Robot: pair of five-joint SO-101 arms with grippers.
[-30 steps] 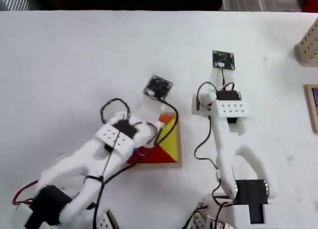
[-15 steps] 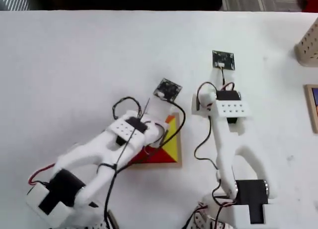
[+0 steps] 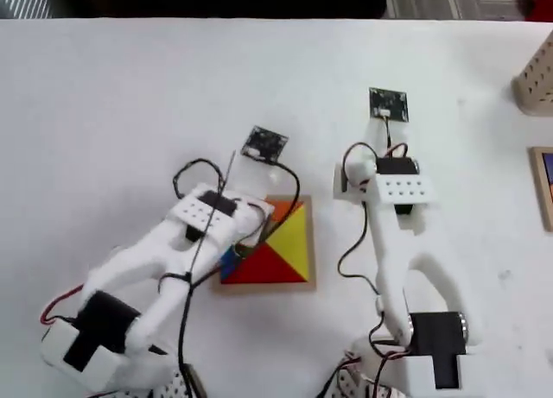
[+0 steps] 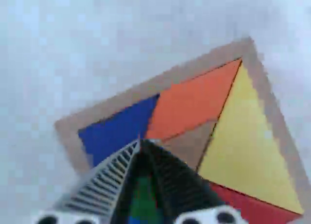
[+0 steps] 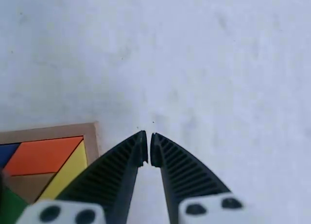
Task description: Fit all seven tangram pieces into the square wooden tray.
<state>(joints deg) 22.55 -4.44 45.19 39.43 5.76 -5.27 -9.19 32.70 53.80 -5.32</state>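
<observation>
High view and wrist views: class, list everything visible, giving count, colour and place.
table: one, white, under everything.
square wooden tray: one, tan, between the arms.
yellow piece, red piece, orange piece, blue piece, green piece: one each, inside tray.
tan patch: between orange and yellow; piece or bare floor unclear.
perforated block: one, pale wood, table's far right.
second tray: one, wooden, right edge.
left gripper: black, shut, over tray.
right gripper: black, shut, over bare table.

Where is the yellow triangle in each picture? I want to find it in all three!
High view: the yellow triangle lies in the right half of the wooden tray, below the orange piece.
Left wrist view: the yellow triangle lies against the tray's rim, touching the orange piece.
Right wrist view: a yellow strip shows near the tray's corner.
Shared landmark: the orange piece next to it.
</observation>
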